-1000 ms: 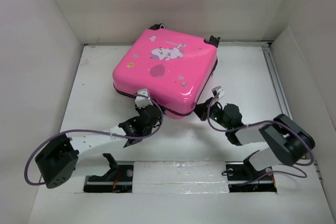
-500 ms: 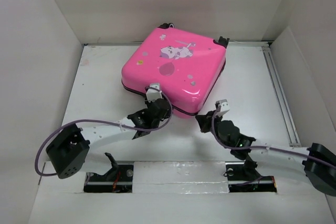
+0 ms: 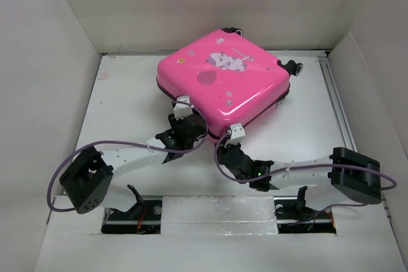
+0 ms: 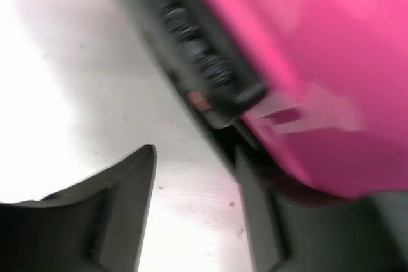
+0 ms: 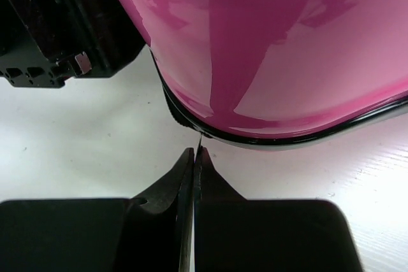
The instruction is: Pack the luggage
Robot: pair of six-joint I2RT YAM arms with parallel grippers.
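Luggage (image 3: 223, 81) on table (image 3: 121, 106) | left gripper (image 4: 196, 157), right gripper (image 5: 193, 152) at near edge

no words, brand names, numbers or signs could be read anywhere. the luggage (image 3: 223, 87) bore a cartoon print (image 3: 227, 60) and a few small marks on its pink shell, yet any lettering among them was too small to make out. the left wrist view showed the dials of a black lock, too blurred to read.

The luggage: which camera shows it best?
Top external: the luggage shows whole, closed, its printed pink shell up. Both wrist views are too close, giving only a patch of pink shell and the black seam, and in the left one the black dial lock.
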